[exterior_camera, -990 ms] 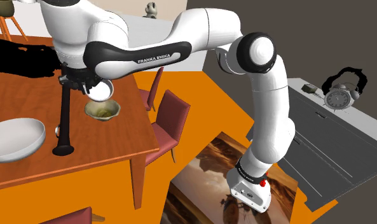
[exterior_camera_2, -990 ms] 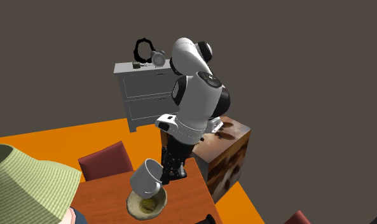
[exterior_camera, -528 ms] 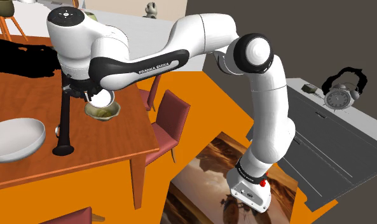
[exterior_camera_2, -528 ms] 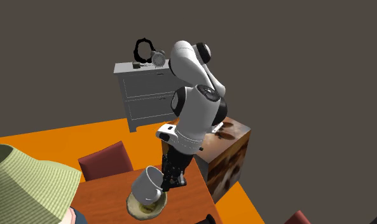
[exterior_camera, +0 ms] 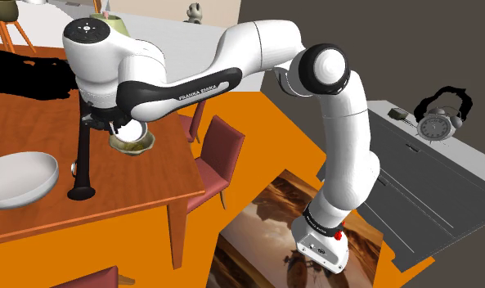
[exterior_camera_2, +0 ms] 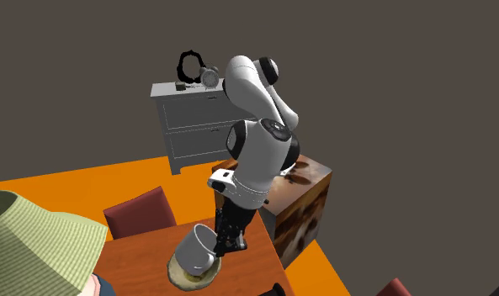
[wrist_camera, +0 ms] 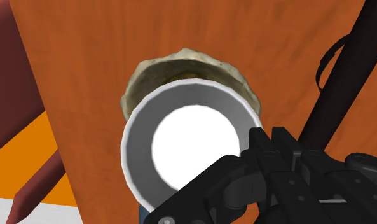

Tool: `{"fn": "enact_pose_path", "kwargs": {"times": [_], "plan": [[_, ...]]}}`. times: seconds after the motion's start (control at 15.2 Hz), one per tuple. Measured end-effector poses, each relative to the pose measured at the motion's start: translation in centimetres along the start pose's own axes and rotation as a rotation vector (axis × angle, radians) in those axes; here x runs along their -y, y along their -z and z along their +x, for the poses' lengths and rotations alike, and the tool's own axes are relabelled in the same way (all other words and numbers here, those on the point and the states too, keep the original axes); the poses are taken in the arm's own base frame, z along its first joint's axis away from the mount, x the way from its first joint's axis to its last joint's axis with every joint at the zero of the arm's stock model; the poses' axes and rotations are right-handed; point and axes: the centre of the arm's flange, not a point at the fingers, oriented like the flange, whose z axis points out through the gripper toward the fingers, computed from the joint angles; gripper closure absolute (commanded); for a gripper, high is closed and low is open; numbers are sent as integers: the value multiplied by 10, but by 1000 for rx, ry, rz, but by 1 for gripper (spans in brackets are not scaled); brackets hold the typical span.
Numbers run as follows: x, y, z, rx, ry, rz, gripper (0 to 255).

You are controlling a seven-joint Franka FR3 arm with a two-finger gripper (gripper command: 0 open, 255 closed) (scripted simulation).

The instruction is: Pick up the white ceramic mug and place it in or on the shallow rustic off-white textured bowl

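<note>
Tool pinched shut on the white mug wall. Mug hangs tilted just above the off-white bowl on the table, prob. centred so release lands it inside.

Grey bowl, black stand on table.

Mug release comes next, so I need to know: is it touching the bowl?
Cannot tell. In the second exterior view the mug overlaps the bowl, hiding any contact or gap.
</note>
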Motion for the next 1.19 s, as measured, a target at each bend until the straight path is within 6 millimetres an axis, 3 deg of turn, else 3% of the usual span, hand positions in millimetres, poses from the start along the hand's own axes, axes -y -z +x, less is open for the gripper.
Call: {"fn": "enact_pose_path", "kwargs": {"times": [0.07, 0.46, 0.79, 1.19], "plan": [[0, 0, 0, 0, 0, 0, 0], [0, 0, 0, 0, 0, 0, 0], [-1, 44, 0, -1, 0, 1, 0], [0, 50, 0, 0, 0, 0, 0]]}}
